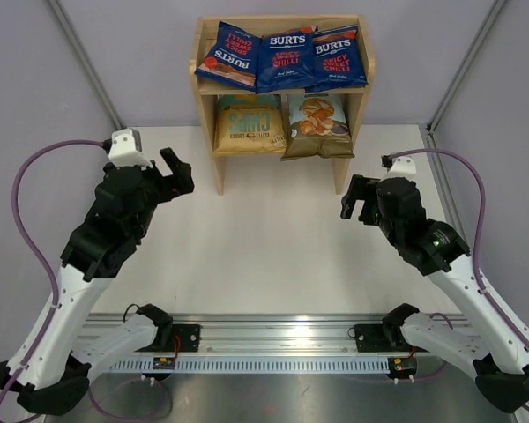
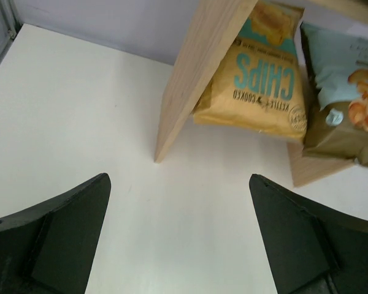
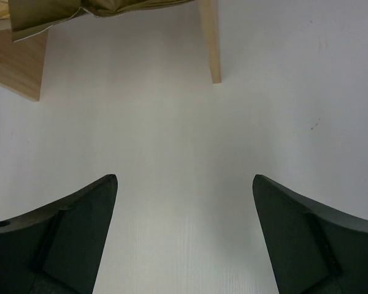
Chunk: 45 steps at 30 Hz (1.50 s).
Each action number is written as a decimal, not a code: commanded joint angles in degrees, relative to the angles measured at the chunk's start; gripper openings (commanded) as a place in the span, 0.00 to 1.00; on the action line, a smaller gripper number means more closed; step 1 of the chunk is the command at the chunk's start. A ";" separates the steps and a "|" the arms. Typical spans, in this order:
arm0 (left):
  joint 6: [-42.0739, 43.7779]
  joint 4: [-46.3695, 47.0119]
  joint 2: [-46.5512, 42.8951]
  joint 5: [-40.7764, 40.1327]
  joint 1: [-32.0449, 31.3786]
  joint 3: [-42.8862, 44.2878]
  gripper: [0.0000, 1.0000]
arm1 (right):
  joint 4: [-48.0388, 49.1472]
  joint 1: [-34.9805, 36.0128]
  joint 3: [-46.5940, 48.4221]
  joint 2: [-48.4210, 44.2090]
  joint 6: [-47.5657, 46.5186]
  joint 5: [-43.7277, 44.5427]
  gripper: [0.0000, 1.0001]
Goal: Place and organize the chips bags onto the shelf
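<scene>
Bags shelved, task seemingly finished.
All five chips bags (image 1: 285, 62) sat on the shelf (image 1: 219, 163) at twelve o'clock; left end effector (image 1: 178, 171) and right end effector (image 1: 359, 202) hung spread and empty, so perhaps only tidying was called for.

bright, even, diffuse | lower tier of light wooden two-tier shelf (image 1: 219, 163) slightly shaded | white tabletop (image 1: 273, 256) near-shadowless | focus crisp

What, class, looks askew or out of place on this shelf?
The leftmost Burts bag on the top tier is tilted, its lettering upside down. On the lower tier, the Cassava Chips bag slumps past the shelf's front edge.
</scene>
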 commanded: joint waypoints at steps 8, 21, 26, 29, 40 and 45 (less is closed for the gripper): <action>17.62 -2.13 -13.68 4.72 -0.25 -16.50 0.99 | -0.59 -2.66 -3.15 -9.62 -4.42 3.89 1.00; 17.28 -0.54 -21.86 8.86 -0.25 -28.27 0.99 | -4.73 -2.67 -6.14 -18.85 -8.20 6.88 0.99; 16.57 -0.27 -24.40 2.65 0.19 -29.87 0.99 | -5.78 -2.67 -6.67 -21.22 -8.19 5.92 1.00; 15.78 -0.28 -25.99 0.59 0.19 -30.13 0.99 | -6.13 -2.67 -7.02 -21.49 -8.81 6.35 1.00; 16.04 1.92 -31.35 2.79 0.19 -33.65 0.99 | -3.41 -2.67 -9.22 -24.39 -7.15 5.74 1.00; 16.31 2.10 -31.35 3.76 0.19 -33.65 0.99 | -2.89 -2.67 -9.30 -24.48 -6.62 5.74 0.99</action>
